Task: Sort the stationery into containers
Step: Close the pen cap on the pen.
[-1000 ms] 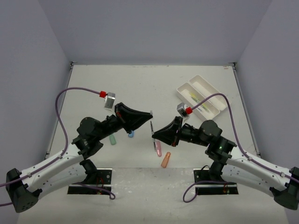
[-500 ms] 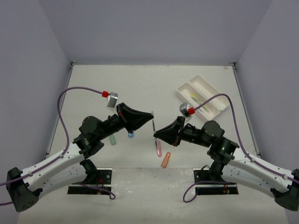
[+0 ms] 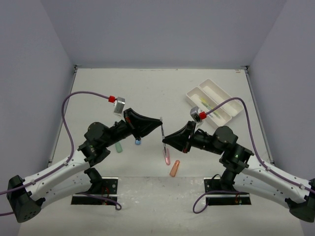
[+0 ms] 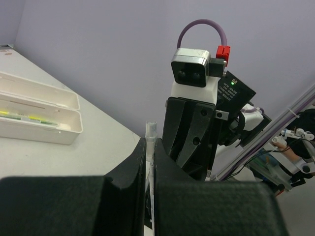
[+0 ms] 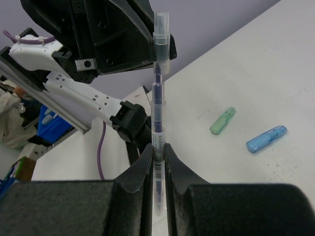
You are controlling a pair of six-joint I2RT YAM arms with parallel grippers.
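Observation:
A thin pen with a dark blue core and clear cap (image 3: 162, 132) is held in the air between both grippers. My left gripper (image 3: 160, 121) is shut on its clear cap end (image 4: 150, 133). My right gripper (image 3: 165, 142) is shut on its barrel (image 5: 157, 103) by the barcode label. On the table lie a pink pen (image 3: 167, 156), an orange marker (image 3: 174, 168), a green marker (image 3: 118, 146) and a blue marker (image 3: 138, 141). The white two-compartment tray (image 3: 219, 90) stands at the far right with yellow pens (image 3: 205, 104) in it.
The green marker (image 5: 222, 121) and blue marker (image 5: 266, 138) lie on the table beyond my right fingers. The tray (image 4: 29, 88) shows at the left of the left wrist view. Grey walls close in the table on three sides.
Both grippers have shifted slightly to the right with the pen still held between them. The pieces on the table have not moved.

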